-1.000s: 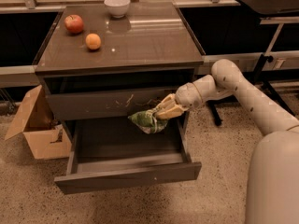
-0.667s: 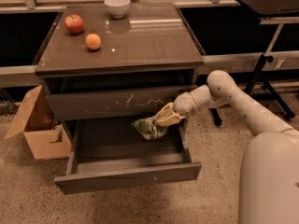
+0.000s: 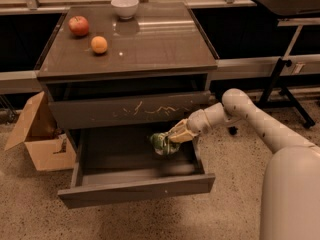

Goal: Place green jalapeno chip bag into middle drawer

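Observation:
The green jalapeno chip bag (image 3: pixel 161 143) is a small wrinkly green bag held in my gripper (image 3: pixel 172 137), which is shut on its right side. The bag hangs low inside the open middle drawer (image 3: pixel 135 190), over the right part of its floor; I cannot tell whether it touches the floor. The drawer is pulled out, its plain grey front panel facing the camera. My arm (image 3: pixel 240 109) reaches in from the right, below the scratched upper drawer front (image 3: pixel 130 111).
On the cabinet top stand a white bowl (image 3: pixel 125 6), a red apple (image 3: pixel 79 25) and an orange fruit (image 3: pixel 99 44). An open cardboard box (image 3: pixel 42 136) sits on the floor to the left. A black stand (image 3: pixel 285 69) is at the right.
My gripper has carried the bag down and a little to the right, from just under the scratched drawer front into the open middle drawer.

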You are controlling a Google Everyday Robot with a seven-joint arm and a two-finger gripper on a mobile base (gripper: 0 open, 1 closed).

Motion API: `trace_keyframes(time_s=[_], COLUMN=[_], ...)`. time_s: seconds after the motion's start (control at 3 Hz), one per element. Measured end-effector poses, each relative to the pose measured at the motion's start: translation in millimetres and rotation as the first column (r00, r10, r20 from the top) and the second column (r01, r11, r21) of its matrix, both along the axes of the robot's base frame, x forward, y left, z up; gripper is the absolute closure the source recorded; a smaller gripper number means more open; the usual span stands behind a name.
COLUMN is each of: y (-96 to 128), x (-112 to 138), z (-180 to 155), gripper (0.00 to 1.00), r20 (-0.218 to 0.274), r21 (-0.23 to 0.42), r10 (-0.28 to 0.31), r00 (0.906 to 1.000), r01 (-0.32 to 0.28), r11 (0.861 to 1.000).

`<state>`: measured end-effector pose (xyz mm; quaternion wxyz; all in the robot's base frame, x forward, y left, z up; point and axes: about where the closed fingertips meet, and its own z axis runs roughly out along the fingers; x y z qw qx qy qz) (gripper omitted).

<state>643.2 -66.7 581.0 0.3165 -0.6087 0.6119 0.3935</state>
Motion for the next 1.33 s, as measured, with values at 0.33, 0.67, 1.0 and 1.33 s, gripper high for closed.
trace_keyframes(time_s=[0.33,0.67,1.0,1.33], y=[-1,0,-1,-3], x=[1,3,3,4], z=[-29,-38,-42,-43], gripper=[0.75,0.52,0.28,0.06], r20=[-0.006,-0.002,0.005,0.013], r21=[0.003,0.005,-0.002,0.002], r10=[-0.083,-0.106,-0.134,-0.164], r00=[0.9966,0.9944,0.991,0.9863], r01=[0.083,0.106,0.134,0.164], r11=[0.997,0.994,0.991,0.986])
